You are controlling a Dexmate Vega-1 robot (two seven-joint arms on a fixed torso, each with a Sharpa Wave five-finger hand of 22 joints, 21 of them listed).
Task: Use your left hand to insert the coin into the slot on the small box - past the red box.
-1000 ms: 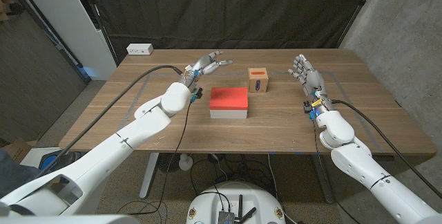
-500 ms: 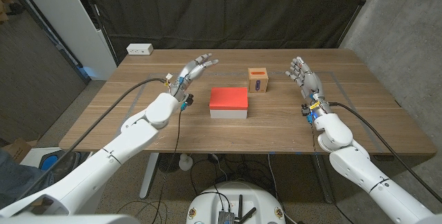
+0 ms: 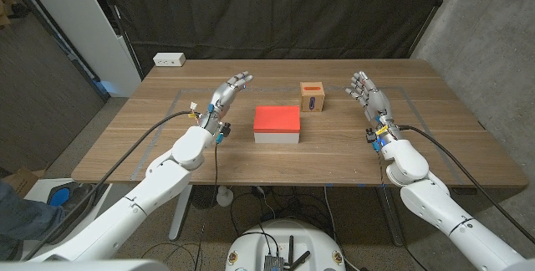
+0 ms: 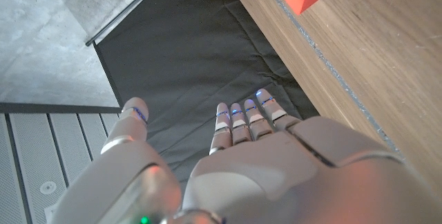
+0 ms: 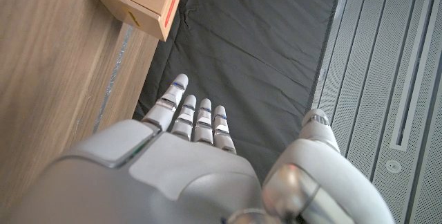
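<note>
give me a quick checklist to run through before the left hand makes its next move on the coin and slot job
1. Left hand free of other objects: ok, fingers spread, nothing held.
2. Coin located: not ok, none visible in the hand or on the table.
3. Small box upright, slot facing up: ok.
4. Red box position: ok, it lies nearer the robot than the small box, apart from it.
5. Right hand out of the way: ok, open, off to the small box's right.
6. Coin already in slot: cannot tell.
</note>
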